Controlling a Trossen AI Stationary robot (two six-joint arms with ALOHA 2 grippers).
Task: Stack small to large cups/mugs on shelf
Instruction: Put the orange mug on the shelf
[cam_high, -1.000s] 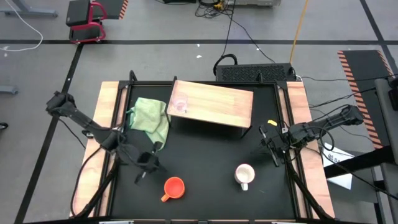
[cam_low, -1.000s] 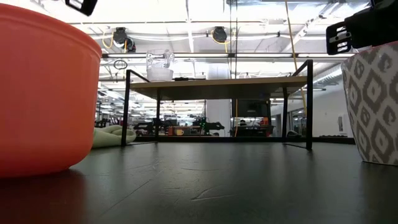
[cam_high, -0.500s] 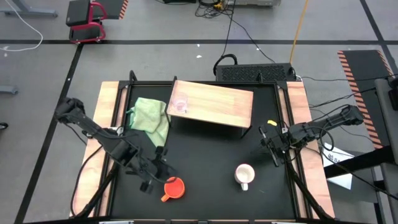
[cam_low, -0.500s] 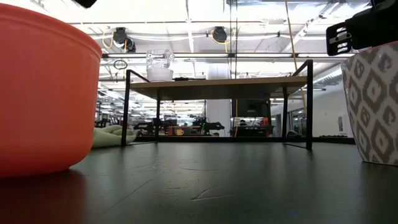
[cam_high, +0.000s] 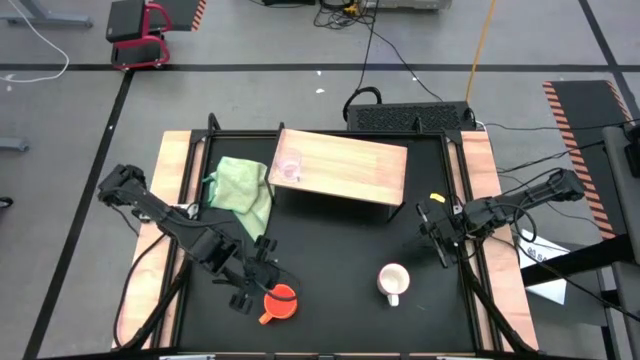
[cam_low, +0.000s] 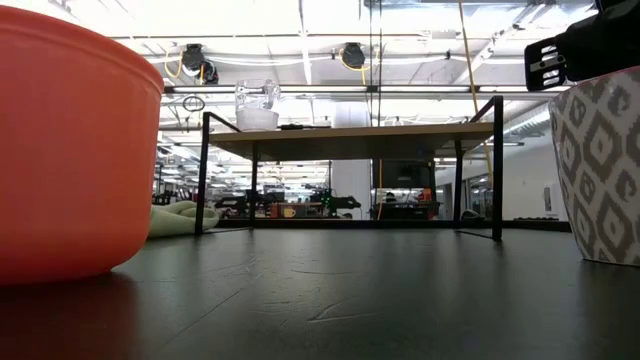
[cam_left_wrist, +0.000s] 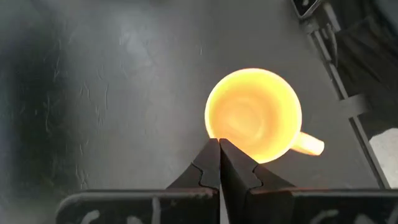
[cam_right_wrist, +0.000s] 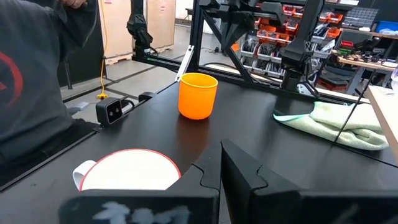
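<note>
Orange mug (cam_high: 281, 301): on the black tabletop (cam_high: 330, 250), about 7 o'clock in the overhead view, upright, mouth up, handle toward the near-left corner. Not held.

Left gripper (cam_high: 262, 283): just beside the orange mug at its 10 o'clock, directly above the rim. Fingers pressed together, nothing between them; tips over the cup's lip in the wrist view (cam_left_wrist: 219, 146).

Glass cup (cam_high: 288, 167): already standing on the shelf (cam_high: 350, 165), at its left end. Smallest item placed.

White mug (cam_high: 392, 281): on the tabletop at about 5 o'clock, upright, well apart from the orange mug.

Right gripper (cam_high: 436, 233): parked at about 3 o'clock, near the right table edge, fingers together, empty.

Green cloth (cam_high: 243, 190): at about 10 o'clock, just beside the shelf's left end.

Step in hand, by judgement: reach for the mid-sized mug. Next move calls for parting the fingers, then setting one inside the rim and one outside, or straddling the handle.

Edges and room: open tabletop between mug and shelf. Shelf surface bare to the right of the glass. Near table edge close behind the mug; shelf's front lip to be cleared on the lift.
</note>
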